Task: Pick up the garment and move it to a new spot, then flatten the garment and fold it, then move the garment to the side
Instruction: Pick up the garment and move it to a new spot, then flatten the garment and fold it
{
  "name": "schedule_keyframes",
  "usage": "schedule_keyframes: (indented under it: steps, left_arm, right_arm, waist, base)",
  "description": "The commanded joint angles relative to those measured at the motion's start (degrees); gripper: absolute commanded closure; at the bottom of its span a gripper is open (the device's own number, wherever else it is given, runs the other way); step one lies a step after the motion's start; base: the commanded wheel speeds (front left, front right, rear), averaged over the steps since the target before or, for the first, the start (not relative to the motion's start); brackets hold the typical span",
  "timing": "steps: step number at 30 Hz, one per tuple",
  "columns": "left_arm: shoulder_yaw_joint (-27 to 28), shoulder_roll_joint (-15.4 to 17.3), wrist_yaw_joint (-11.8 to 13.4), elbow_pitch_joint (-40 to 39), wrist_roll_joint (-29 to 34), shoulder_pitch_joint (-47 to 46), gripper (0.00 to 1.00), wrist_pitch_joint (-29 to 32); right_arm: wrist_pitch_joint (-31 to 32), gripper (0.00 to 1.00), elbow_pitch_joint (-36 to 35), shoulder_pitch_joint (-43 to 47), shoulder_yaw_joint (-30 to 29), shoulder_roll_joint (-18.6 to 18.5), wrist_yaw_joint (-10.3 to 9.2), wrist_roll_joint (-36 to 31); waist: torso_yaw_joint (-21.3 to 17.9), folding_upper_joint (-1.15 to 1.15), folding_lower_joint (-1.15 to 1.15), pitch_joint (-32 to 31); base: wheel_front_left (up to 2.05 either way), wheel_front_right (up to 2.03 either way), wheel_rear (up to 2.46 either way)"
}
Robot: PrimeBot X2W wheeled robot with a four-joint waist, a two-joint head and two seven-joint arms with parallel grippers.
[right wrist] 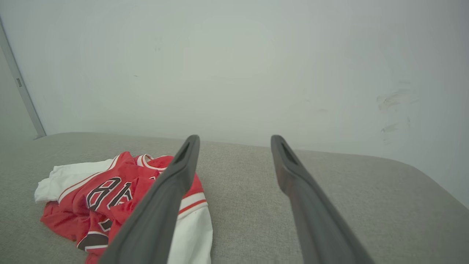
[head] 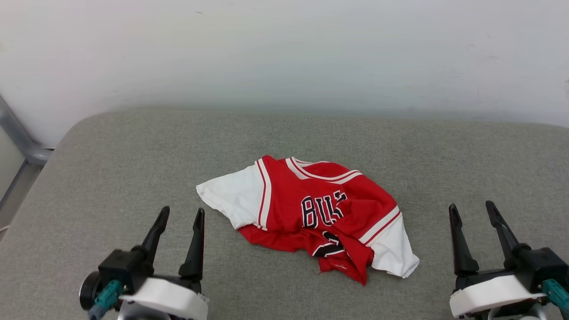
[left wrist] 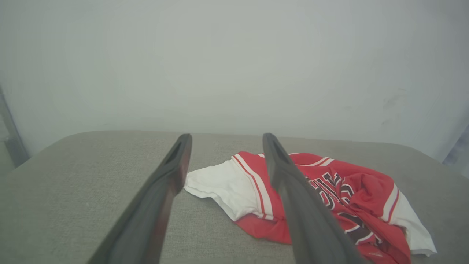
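Note:
The garment (head: 311,215) is a red jersey with white short sleeves and black lettering, lying crumpled in the middle of the grey padded surface (head: 133,155). My left gripper (head: 183,213) hovers open at the lower left, short of the white sleeve, with nothing between its fingers. At the lower right my right gripper (head: 472,209) is open too, apart from the garment's other sleeve. In the left wrist view the garment (left wrist: 329,198) lies ahead and to the right of the left gripper (left wrist: 225,141). From the right wrist, the garment (right wrist: 110,190) sits left of the right gripper (right wrist: 234,141).
A pale wall (head: 284,53) rises directly behind the surface's far edge. A grey metal frame (head: 18,138) stands off the surface's rounded left corner. Bare grey fabric surrounds the garment on all sides.

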Motion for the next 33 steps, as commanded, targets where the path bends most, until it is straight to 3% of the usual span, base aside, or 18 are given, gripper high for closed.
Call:
schedule_keyframes:
  steps: [1, 6, 15, 20, 24, 25, 27, 28, 33]
  left_arm:
    - [1.32, -1.21, -0.64, -0.55, 1.29, 2.09, 0.00, -0.14]
    - [4.39, -4.64, -3.07, -0.67, 4.87, 4.48, 0.00, -0.14]
    - [8.81, -8.05, -7.51, 0.06, 9.14, 3.50, 0.00, -0.15]
    - [10.52, -9.90, -9.27, 0.89, 10.41, 3.39, 0.00, -0.15]
    - [12.05, -11.49, -10.64, 1.47, 10.61, 2.58, 0.00, -0.15]
    - [12.05, -11.49, -10.64, 1.47, 10.61, 2.58, 0.00, -0.15]
    - [12.38, -12.32, -11.53, 1.90, 11.32, 1.87, 0.00, -0.15]
    - [12.38, -12.32, -11.53, 1.90, 11.32, 1.87, 0.00, -0.15]
    - [12.68, -13.42, -12.51, 2.48, 12.62, 0.38, 0.00, -0.15]
  right_arm:
    - [-0.14, 0.00, 0.07, 1.09, 0.18, 0.07, -0.04, 0.24]
    - [-0.14, 0.00, 0.24, 1.38, 0.70, 0.07, -0.04, 0.33]
    - [0.81, 0.00, 2.68, 1.27, 0.18, 0.07, -0.04, -1.54]
    - [13.52, 0.00, 4.63, -1.62, 2.47, -0.81, -0.04, -2.19]
    - [27.98, 0.00, 3.38, -3.18, 4.77, -3.41, -0.06, 2.02]
    - [27.98, 0.00, 3.38, -3.18, 4.77, -3.41, -0.06, 2.02]
    - [38.63, 0.00, 2.03, -4.55, 6.32, -5.11, -0.04, 6.10]
    - [38.63, 0.00, 2.03, -4.55, 6.32, -5.11, -0.04, 6.10]
    - [52.17, 0.00, 0.25, -6.08, 7.92, -8.15, -0.04, 8.68]
  waist:
    - [-0.08, -0.01, 0.00, -0.09]
    - [-0.23, -0.01, 0.00, 0.02]
    - [-0.48, -0.01, 0.00, 0.98]
    - [-0.12, -0.01, 0.00, 2.50]
    - [0.53, -0.01, 0.00, 3.96]
    - [0.53, -0.01, 0.00, 3.96]
    - [1.14, -0.01, 0.00, 5.11]
    - [1.14, -0.01, 0.00, 5.11]
    - [2.97, -0.01, 0.00, 7.22]
  base:
    - [0.00, 0.00, 0.00]
    - [0.00, 0.00, 0.00]
    - [0.00, 0.00, 0.00]
    - [0.00, 0.00, 0.00]
    - [0.00, 0.00, 0.00]
    - [0.00, 0.00, 0.00]
    - [0.00, 0.00, 0.00]
    - [0.00, 0.00, 0.00]
    - [0.00, 0.00, 0.00]
